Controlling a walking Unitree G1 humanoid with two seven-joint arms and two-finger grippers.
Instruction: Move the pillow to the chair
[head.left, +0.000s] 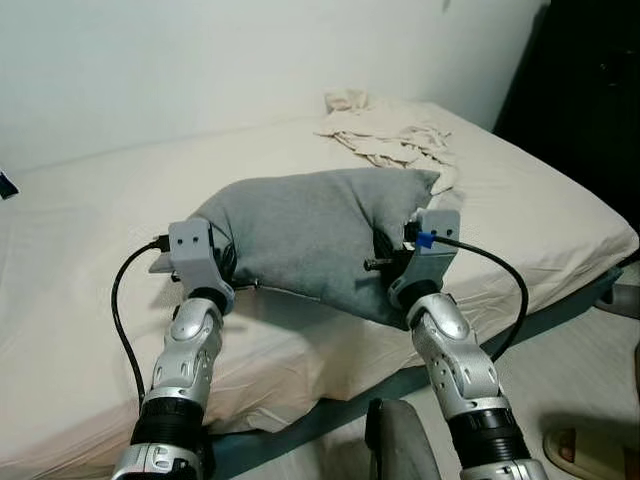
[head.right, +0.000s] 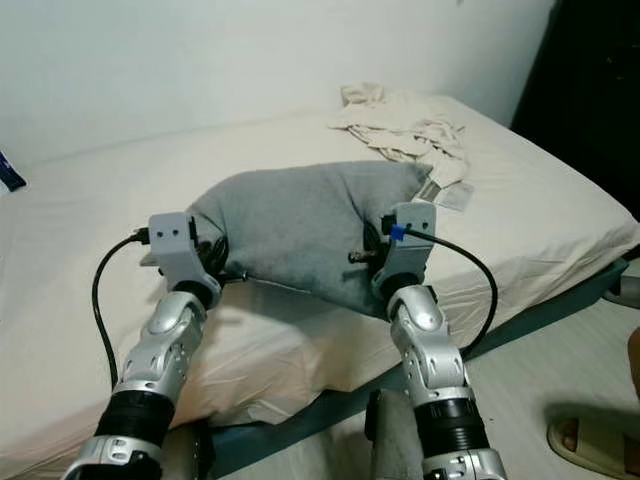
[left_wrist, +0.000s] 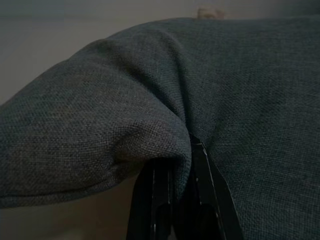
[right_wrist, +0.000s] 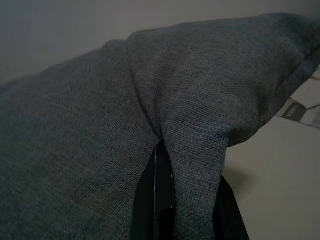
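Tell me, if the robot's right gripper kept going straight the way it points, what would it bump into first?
The grey pillow. The right gripper is already pinching a fold of it, so pushing on would only press deeper into the pillow, towards the bed behind, though depth is hard to judge.

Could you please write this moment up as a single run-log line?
phase: pillow gripped | left gripper: shut on pillow, left end | right gripper: shut on pillow, right end | pillow: over bed

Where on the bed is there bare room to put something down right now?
Bare mattress lies between the wall and the grey pillow, on the robot's left. Another free strip runs right of the pillow to the bed edge. The far corner is crowded by the crumpled cloth. Both tools, left and right, pinch pillow folds.
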